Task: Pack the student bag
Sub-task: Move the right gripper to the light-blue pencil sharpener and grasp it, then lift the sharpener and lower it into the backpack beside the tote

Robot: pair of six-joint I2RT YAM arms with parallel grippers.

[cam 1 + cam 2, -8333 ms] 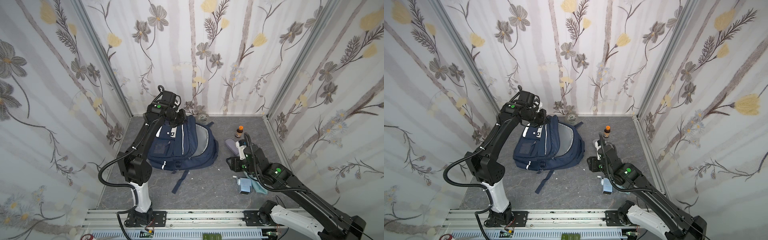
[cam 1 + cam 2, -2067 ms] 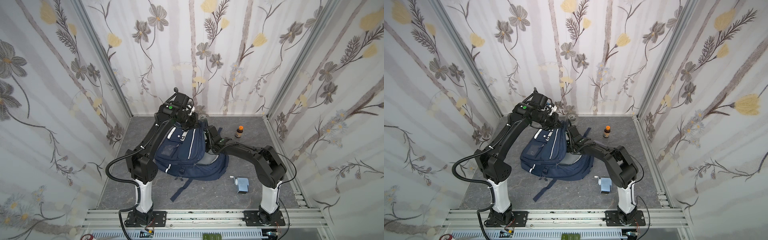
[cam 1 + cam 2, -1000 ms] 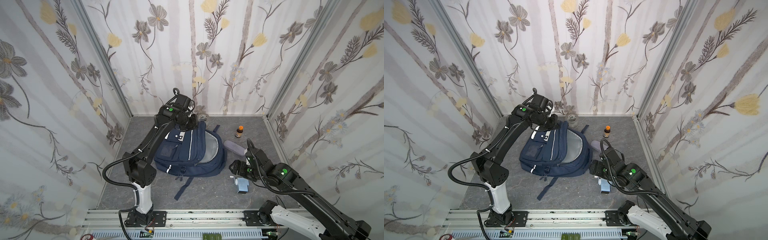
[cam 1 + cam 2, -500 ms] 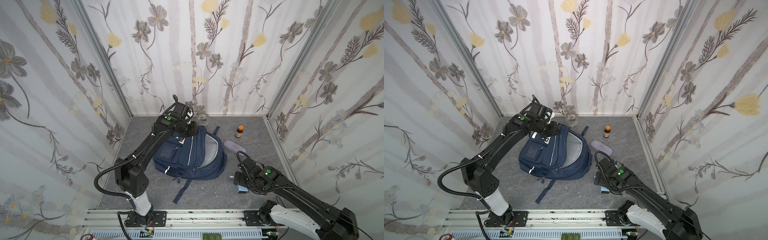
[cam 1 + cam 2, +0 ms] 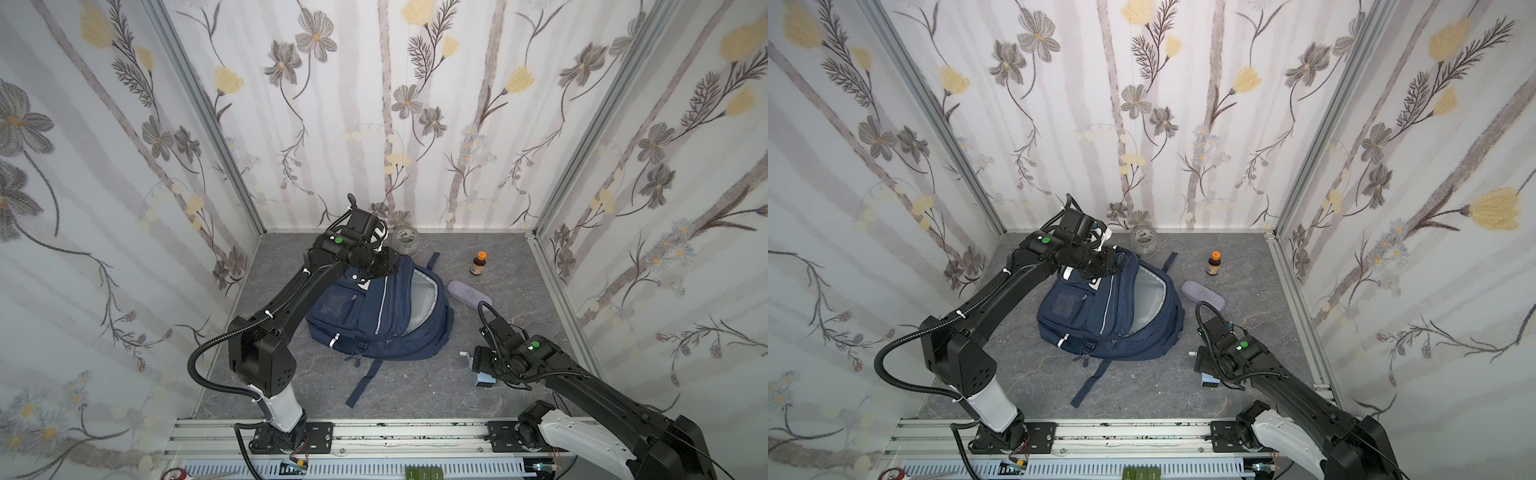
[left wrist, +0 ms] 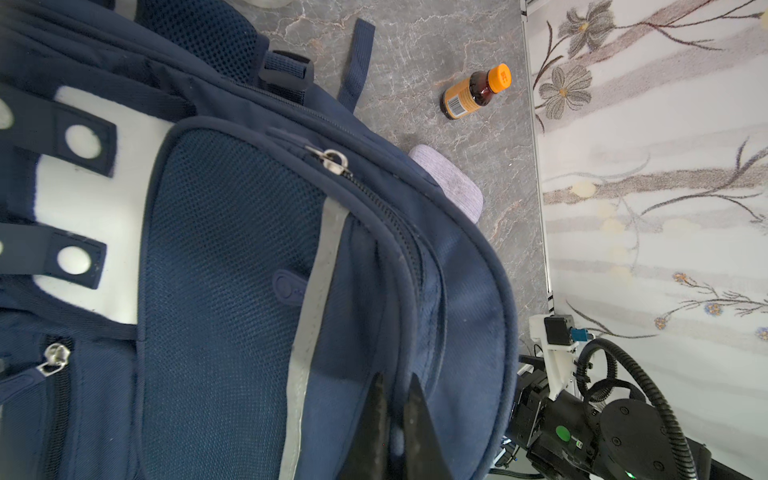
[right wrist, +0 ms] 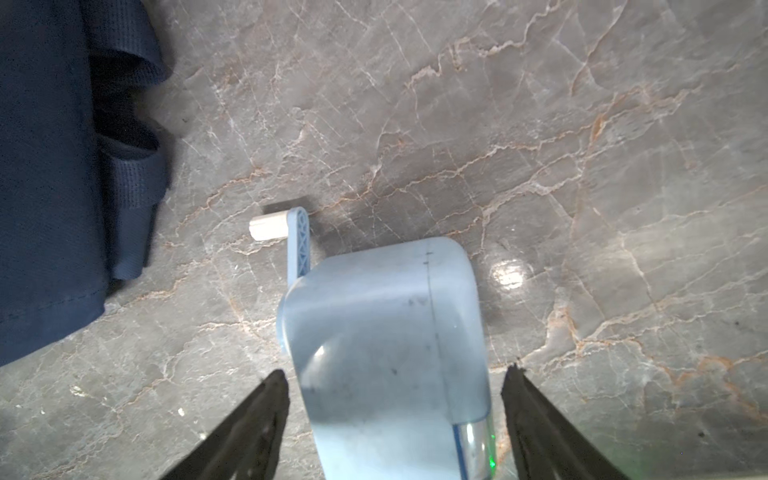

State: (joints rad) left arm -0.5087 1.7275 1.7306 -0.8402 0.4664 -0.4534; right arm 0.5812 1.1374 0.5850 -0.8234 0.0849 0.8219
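Grey marbled tabletop (image 5: 419, 399) within flower-papered walls. The student bag (image 5: 374, 320), navy with white patches and a pale stripe, lies left of centre in both top views, its main compartment unzipped so the pale lining shows; one dark strap trails toward the front rail. Left gripper (image 6: 395, 388) reaches to the far, upper end of the bag, its jaws clenched on a fold of navy fabric at the rim of the opening, seen in the left wrist view. Right gripper (image 7: 395, 374) hangs low at front right, well apart from the bag, jaws spread to either side of a pale blue crank pencil sharpener (image 7: 386, 332) that stands on the tabletop; one finger lies just beside it, the other is clear of it. Lavender oblong case (image 5: 469, 294) lies just right of the bag. Brown bottle (image 5: 478, 264) with orange cap stands upright beyond the case. Small clear round object (image 5: 405, 240) against the back wall, too small to identify
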